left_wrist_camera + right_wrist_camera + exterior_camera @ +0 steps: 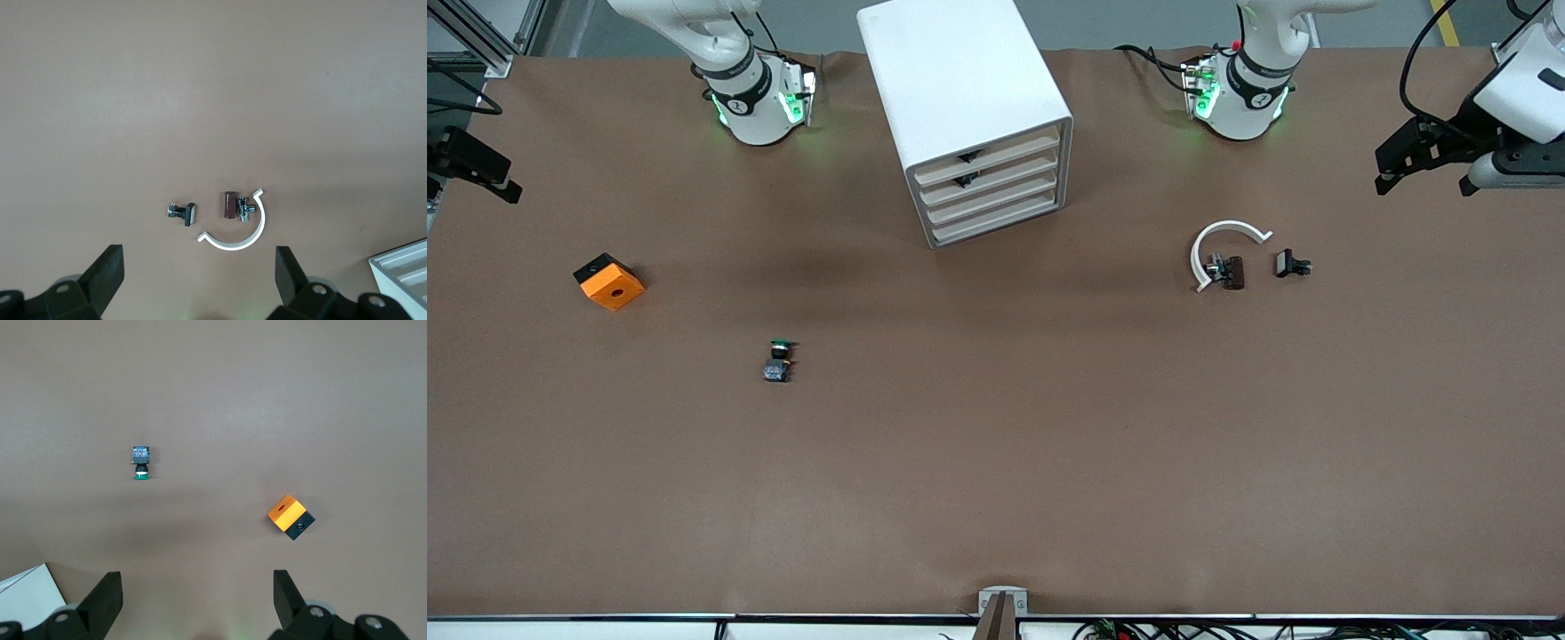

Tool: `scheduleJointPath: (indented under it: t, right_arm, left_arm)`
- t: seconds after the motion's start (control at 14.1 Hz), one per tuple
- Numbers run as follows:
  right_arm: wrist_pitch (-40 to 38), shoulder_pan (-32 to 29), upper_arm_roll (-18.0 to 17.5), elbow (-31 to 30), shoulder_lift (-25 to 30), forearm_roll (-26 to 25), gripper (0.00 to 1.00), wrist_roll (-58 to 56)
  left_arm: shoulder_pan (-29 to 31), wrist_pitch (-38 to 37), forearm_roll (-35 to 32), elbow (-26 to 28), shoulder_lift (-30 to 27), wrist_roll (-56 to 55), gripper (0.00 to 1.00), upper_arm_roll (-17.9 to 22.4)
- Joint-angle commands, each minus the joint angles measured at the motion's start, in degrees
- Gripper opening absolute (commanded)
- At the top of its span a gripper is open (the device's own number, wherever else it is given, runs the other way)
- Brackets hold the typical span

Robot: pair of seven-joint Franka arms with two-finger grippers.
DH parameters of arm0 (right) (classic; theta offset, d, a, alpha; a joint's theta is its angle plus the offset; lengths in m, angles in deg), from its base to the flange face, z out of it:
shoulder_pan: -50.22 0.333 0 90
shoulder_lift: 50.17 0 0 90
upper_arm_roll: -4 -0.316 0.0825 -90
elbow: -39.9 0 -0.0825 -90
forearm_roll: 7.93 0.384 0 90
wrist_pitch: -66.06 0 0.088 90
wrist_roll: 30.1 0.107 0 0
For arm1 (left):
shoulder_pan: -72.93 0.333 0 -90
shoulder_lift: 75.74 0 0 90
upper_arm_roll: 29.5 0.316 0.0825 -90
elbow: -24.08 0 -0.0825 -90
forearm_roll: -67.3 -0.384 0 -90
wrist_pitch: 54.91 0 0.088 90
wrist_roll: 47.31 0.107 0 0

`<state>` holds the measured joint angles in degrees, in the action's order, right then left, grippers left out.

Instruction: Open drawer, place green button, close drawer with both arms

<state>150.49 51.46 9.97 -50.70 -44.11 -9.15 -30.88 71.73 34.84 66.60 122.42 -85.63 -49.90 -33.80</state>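
Note:
The white four-drawer cabinet [969,98] stands between the arm bases. Its third drawer [996,199] is shut, like the others. The button [779,360], green cap on a dark body, lies on the table nearer the front camera than the cabinet, toward the right arm's end. It also shows in the right wrist view [140,461]. My right gripper [471,182] hangs high over the table by the orange cube, open and empty [198,590]. My left gripper [1423,178] hangs high over the table by the white ring, open and empty [200,267].
An orange cube with a hole [609,281] lies toward the right arm's end [290,517]. A white open ring [1223,247] with small dark clips [1227,271] [1291,264] lies toward the left arm's end. The cabinet's corner shows in both wrist views [407,267] [27,593].

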Motion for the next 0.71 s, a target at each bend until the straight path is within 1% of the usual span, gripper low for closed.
scheduleJointPath:
  t: [0.0,0.28,0.43,0.64]
  right_arm:
    - [0.3,-0.37,-0.16,-1.51,1.68,-0.19,1.0,-0.62]
    - [0.29,-0.37,-0.16,-1.42,1.68,-0.19,1.0,-0.62]
    - [0.29,-0.37,-0.16,-1.42,1.59,-0.19,1.0,-0.62]
    - [0.21,-0.45,-0.16,-1.42,1.59,-0.19,1.0,-0.62]
  left_arm:
    - [0.06,-1.42,0.79,-1.48,0.66,0.13,1.0,0.26]
    - [0.23,-1.51,0.88,-1.48,1.01,1.09,1.0,0.35]
    - [0.32,-2.03,0.96,-1.48,2.15,1.36,1.0,0.35]
    - [0.23,-3.09,4.82,-1.13,4.34,1.98,1.0,0.35]
